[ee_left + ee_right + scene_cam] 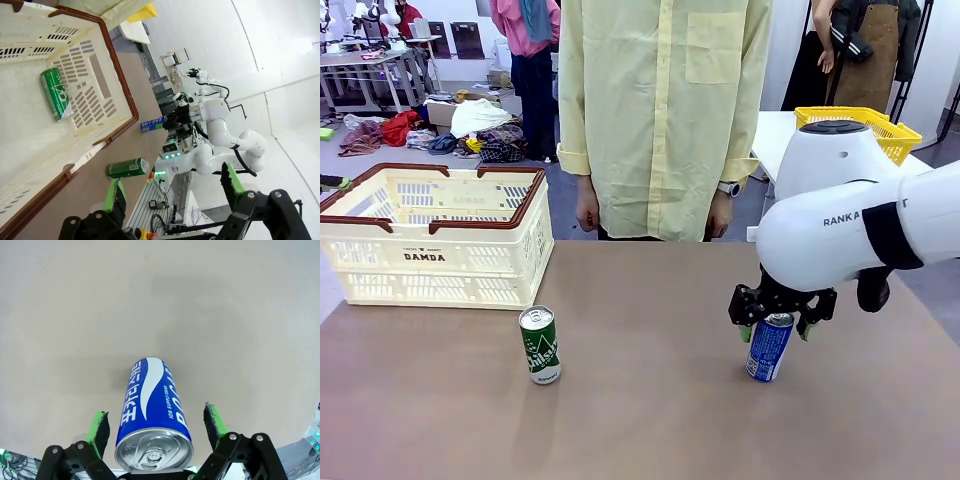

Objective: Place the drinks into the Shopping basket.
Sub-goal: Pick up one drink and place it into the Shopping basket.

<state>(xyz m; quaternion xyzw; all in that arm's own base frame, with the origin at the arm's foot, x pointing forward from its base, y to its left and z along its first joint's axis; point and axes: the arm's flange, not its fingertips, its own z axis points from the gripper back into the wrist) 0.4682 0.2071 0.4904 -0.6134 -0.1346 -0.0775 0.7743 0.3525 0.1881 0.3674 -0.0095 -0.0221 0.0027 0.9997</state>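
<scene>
Right tool (155,412) straddles glossy slim blue can (149,395).

Front cam: robot-side table (640,430) edge, faces far edge. L wrist: rolled, over Shopping basket (95,80), looks across. R wrist: close, top-down. All share blue can (768,348) (152,123) (150,405).

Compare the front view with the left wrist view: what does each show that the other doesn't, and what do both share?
Front view adds: the DAMDA print on the side of the Shopping basket, and the person's hands at the far edge of the table. Left wrist view adds: a second green can inside the basket, and the open left end effector. Shared: the basket, the green can on the table, and the right end effector open around the blue can.
</scene>
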